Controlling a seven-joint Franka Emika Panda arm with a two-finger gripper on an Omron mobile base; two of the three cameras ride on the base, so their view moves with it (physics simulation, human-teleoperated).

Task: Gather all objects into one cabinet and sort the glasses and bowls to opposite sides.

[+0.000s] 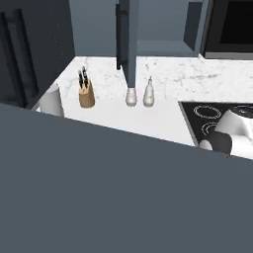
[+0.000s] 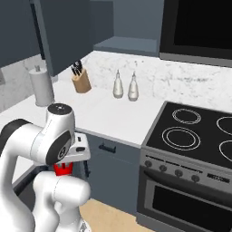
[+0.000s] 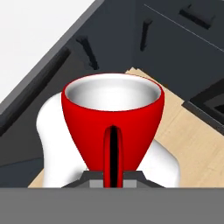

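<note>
My gripper (image 3: 112, 178) is shut on a glossy red mug (image 3: 113, 117), one of the glasses; its handle faces the hand camera and its white inside is empty. In the right base view the hand is folded low in front of the robot's body, above counter height, and a sliver of the red mug (image 2: 63, 169) shows under the gripper (image 2: 66, 162). The slate-blue wall cabinet (image 2: 129, 44) hangs above the counter with its door (image 2: 63, 31) swung open; the same door (image 1: 127, 39) appears edge-on in the left base view. The bowls are out of view.
On the white marble counter (image 2: 97, 113) stand a knife block (image 2: 81, 82), two white bottles (image 2: 118, 86) (image 2: 133, 88) and a paper towel roll (image 2: 41, 86). A black stove (image 2: 195, 131) sits to the right. A large blue-grey panel (image 1: 99, 197) blocks the lower left base view.
</note>
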